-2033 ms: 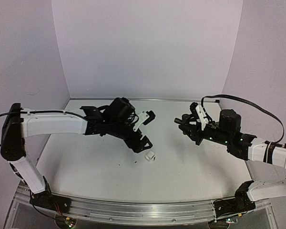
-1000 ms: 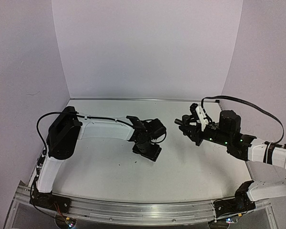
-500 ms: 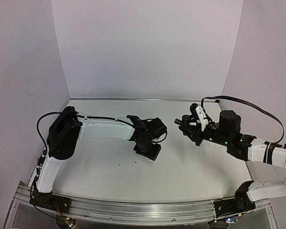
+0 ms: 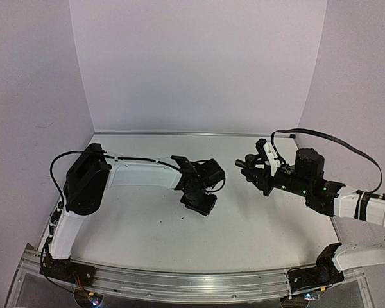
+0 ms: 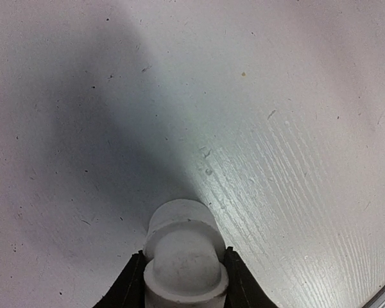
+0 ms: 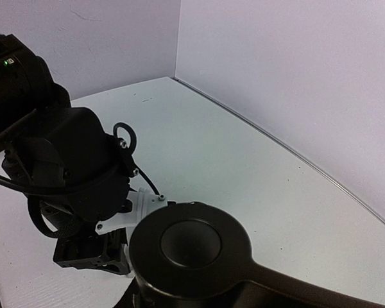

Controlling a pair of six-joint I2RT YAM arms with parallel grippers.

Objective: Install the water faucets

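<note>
The faucets' white plastic fitting (image 5: 179,239) rests on the table (image 4: 141,224), rounded end towards the camera. My left gripper (image 5: 183,266) is shut on it, one black finger (image 5: 129,285) pressed against each side. From above, the left gripper (image 4: 199,204) points down at mid-table and hides the fitting. The black faucet part (image 6: 189,247), a round head with an arm running off to the right, fills the bottom of the right wrist view and hides the jaws. My right gripper (image 4: 247,165) hovers to the right, shut on that part and facing the left gripper (image 6: 70,173).
Lilac walls (image 4: 199,64) close the table at the back and both sides. A metal rail (image 4: 192,282) runs along the near edge by the arm bases. A small dark speck (image 4: 181,219) lies just left of the left gripper. A black cable (image 4: 340,138) loops over the right arm.
The left gripper's fingers have closed onto the white fitting while the arm stayed over the same spot. The right arm has not moved.
</note>
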